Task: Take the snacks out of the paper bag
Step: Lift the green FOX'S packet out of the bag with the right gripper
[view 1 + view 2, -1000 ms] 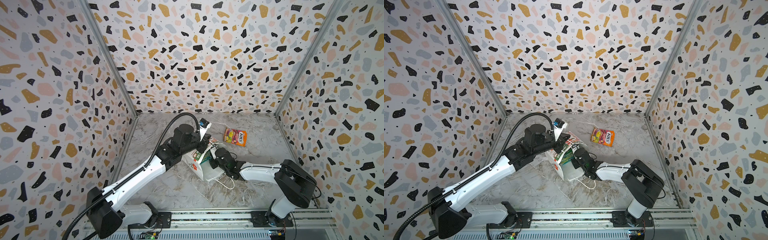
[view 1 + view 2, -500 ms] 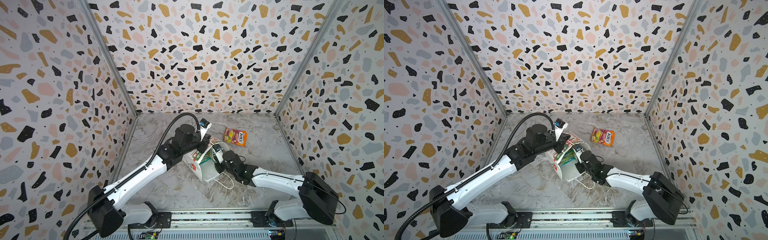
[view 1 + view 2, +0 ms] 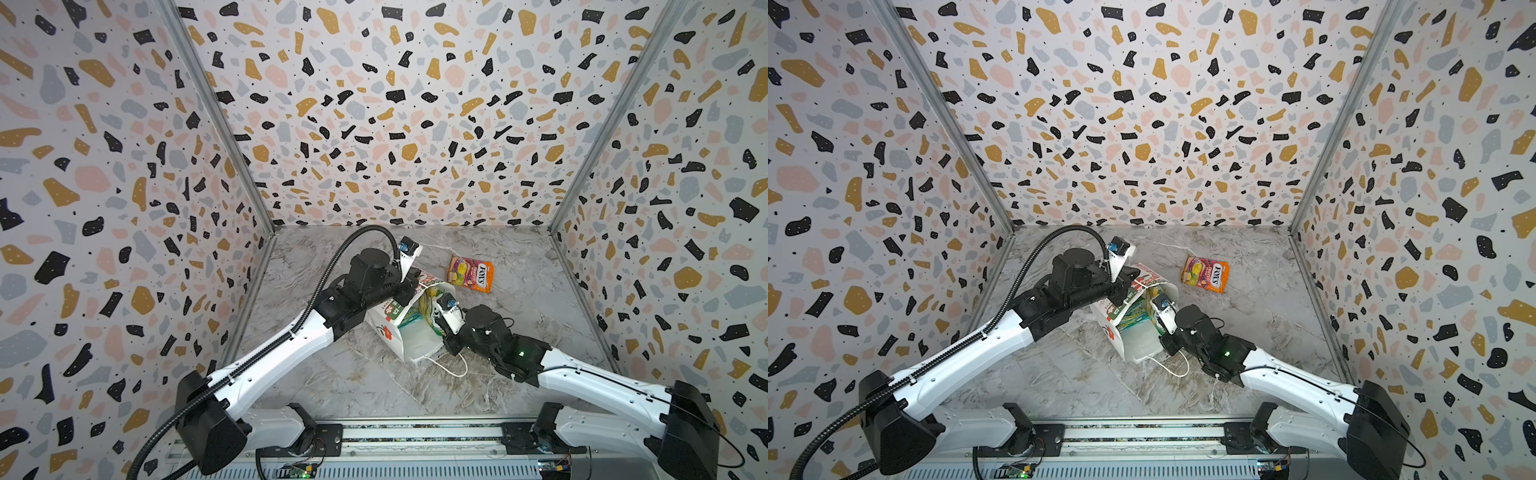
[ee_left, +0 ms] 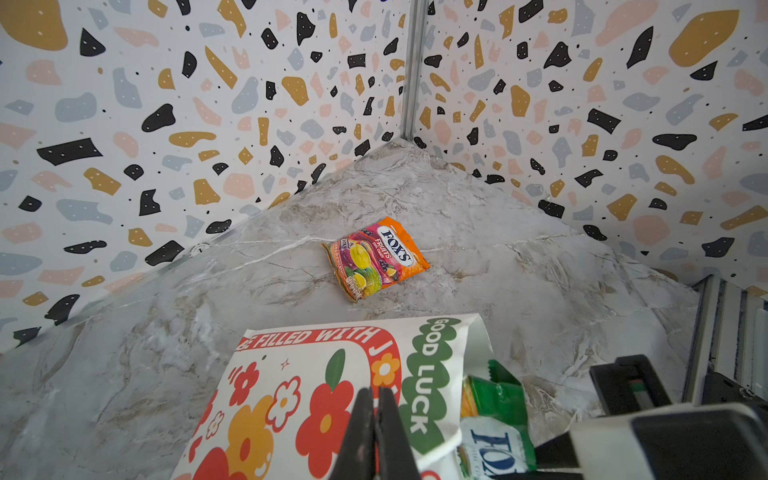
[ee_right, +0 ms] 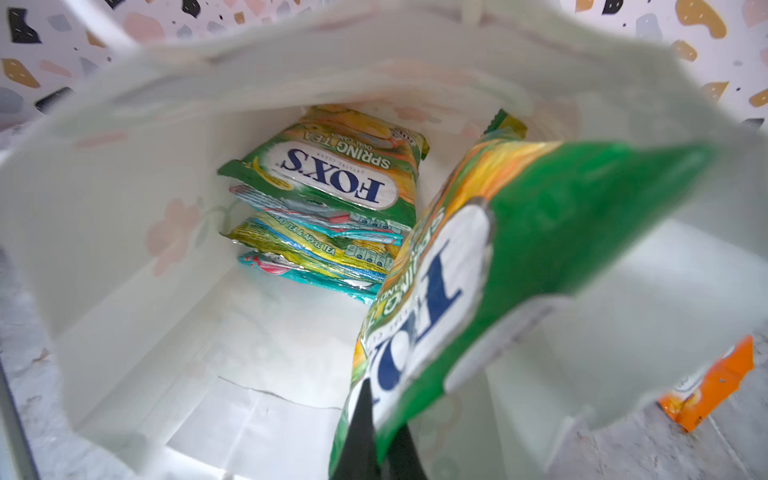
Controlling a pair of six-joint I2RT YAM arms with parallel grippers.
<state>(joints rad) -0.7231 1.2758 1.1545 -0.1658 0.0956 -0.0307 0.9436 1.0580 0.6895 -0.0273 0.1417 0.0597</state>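
Note:
The white paper bag (image 3: 419,345) (image 3: 1135,347) lies on its side mid-table, mouth toward the right arm. My left gripper (image 3: 411,287) (image 4: 376,395) is shut on the bag's upper printed wall (image 4: 299,374) and holds the mouth up. At the mouth, my right gripper (image 3: 439,328) (image 5: 380,415) is shut on one corner of a green-yellow snack packet (image 5: 511,249) (image 4: 496,409). Several more packets, green-yellow (image 5: 332,174) and teal (image 5: 307,276), are stacked deep inside the bag. An orange-pink packet (image 3: 470,273) (image 3: 1206,274) (image 4: 376,257) lies flat on the table beyond the bag.
A white cord handle (image 3: 451,368) trails on the marble table (image 3: 332,374) at the bag's mouth. Patterned walls (image 3: 124,208) close in the left, back and right sides. The arms' rail (image 3: 415,432) runs along the front edge.
The right arm's elbow has swung out to the right and its gripper has drawn back slightly with the green-yellow packet. The left arm and the bag have stayed put.

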